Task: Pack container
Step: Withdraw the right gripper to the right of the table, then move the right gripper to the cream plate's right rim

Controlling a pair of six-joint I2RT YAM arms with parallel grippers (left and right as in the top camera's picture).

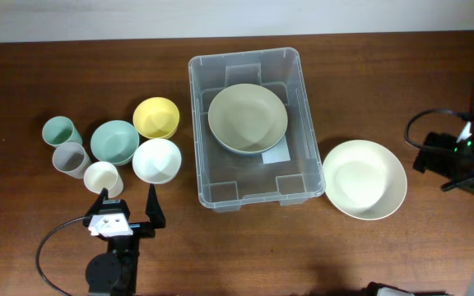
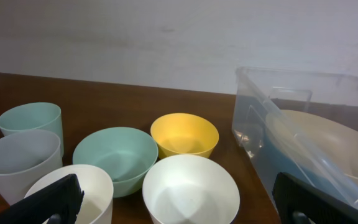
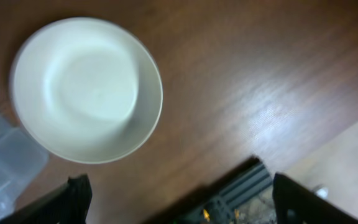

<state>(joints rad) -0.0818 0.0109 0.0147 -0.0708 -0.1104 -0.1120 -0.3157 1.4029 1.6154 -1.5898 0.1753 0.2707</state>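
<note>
Container (image 1: 220, 177) first: where is it sitting?

It is sitting in the middle of the table (image 1: 385, 82), its long sides running away from the arms. An olive bowl (image 1: 248, 119) is lying inside, toward the far end.

What is getting hidden or cut off?

The left wrist view is catching only one end of it, and the rest is running off the right edge. The right wrist view is blurring, showing just one clear corner at lower left. Overhead, the right arm is dark and is running off the frame, so nothing of its grasp is readable there.

And the fingers?

The left fingers (image 1: 152, 205) are spreading wide and holding nothing, hovering by a cream cup (image 1: 103, 178). The container is lying off to their right, well apart.

The right fingers (image 3: 76, 193) are also spreading wide and empty, hanging near a large cream bowl (image 3: 86, 87). That bowl is sitting just beside the container's right wall, and contact is impossible to tell.
</note>
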